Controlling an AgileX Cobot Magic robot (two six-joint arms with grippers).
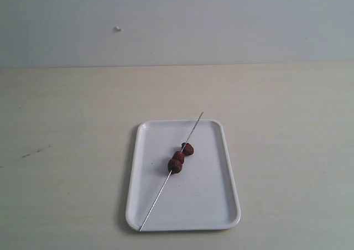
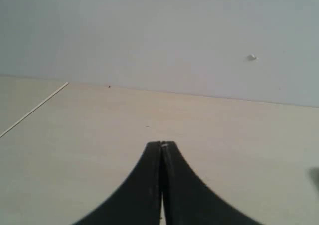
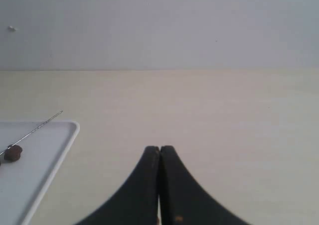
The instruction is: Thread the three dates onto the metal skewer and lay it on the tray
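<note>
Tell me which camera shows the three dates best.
The exterior view: all three dates sit clustered on the metal skewer, which lies diagonally across the tray. The right wrist view catches only one date at the frame's edge, with part of the skewer and tray. The left wrist view shows none.

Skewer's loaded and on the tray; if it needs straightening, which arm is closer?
Probably right: the right end effector has the tray and skewer in view; the left end effector sees neither.
</note>
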